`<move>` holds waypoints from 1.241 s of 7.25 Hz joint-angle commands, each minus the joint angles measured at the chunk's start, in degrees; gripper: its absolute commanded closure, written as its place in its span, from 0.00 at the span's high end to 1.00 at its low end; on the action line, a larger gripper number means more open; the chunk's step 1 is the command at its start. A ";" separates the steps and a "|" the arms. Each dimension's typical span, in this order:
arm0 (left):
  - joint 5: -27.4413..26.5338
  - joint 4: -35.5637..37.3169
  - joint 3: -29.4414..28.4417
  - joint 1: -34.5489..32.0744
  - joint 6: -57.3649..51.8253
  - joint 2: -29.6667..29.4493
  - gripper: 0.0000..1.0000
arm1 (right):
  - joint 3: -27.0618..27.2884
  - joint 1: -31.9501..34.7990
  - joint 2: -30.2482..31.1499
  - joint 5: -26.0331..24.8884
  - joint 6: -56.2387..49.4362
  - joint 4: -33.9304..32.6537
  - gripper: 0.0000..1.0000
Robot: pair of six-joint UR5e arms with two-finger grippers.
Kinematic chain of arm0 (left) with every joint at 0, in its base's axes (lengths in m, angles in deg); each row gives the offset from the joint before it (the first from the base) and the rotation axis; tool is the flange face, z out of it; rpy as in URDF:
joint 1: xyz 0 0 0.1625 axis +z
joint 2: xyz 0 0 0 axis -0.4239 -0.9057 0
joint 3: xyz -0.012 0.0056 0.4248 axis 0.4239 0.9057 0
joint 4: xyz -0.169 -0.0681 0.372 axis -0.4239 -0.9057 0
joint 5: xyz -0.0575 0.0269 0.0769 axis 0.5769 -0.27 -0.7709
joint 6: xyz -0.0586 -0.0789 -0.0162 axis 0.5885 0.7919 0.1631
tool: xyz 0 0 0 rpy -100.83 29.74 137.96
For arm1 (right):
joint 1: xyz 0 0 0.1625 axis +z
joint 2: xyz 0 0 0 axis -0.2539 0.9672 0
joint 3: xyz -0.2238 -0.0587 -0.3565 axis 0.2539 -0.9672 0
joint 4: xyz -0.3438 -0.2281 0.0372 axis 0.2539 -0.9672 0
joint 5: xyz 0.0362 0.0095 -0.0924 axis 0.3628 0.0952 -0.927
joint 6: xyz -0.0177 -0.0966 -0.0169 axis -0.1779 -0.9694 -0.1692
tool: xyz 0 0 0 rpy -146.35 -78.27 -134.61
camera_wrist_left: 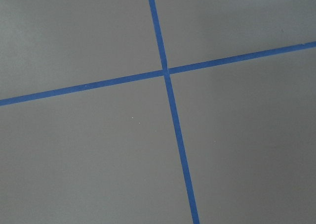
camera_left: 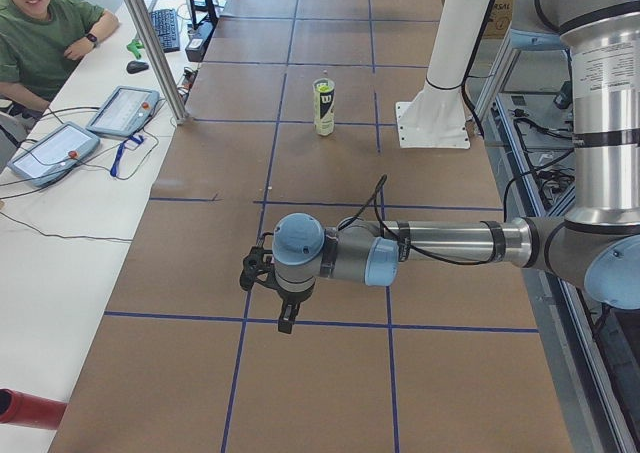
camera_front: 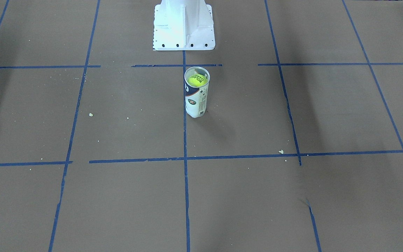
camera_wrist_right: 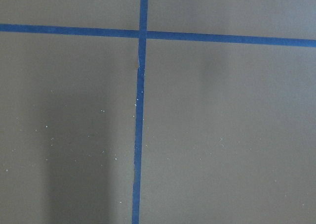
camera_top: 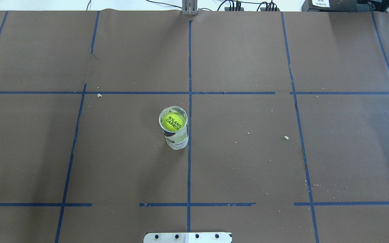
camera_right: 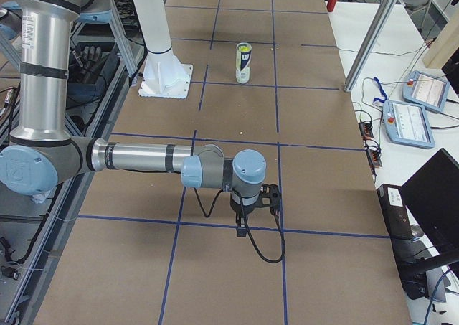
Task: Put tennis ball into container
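The tennis ball (camera_top: 174, 122) sits inside the upright container (camera_top: 177, 137), near its open rim, on the tabletop (camera_top: 248, 162), while the left gripper (camera_left: 286, 323) and right gripper (camera_right: 242, 230) hang well apart from that container, and I cannot tell whether either is released or clenched.

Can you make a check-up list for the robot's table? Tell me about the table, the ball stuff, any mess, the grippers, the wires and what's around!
Surface: brown paper table marked with blue tape lines.
Job's things: the tennis ball sits inside the upright container, near its top.
Clutter: small pale crumbs scattered about.
Grippers: left gripper and right gripper point down over the table, well away from the container; open or shut cannot be told.
Cables: a black cable loops from the right wrist; more cables at the far edge.
Surroundings: white stand; a person and control tablets at a side table.
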 commanded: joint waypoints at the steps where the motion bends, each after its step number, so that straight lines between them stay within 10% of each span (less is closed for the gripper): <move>1: -0.13 1.86 0.10 -0.20 -0.04 -0.22 1.00 | 0.00 0.00 0.00 0.00 0.00 0.00 1.00; 9: -2.67 3.71 -0.60 -0.81 0.31 0.30 1.00 | 0.00 0.00 0.00 0.00 0.00 0.00 1.00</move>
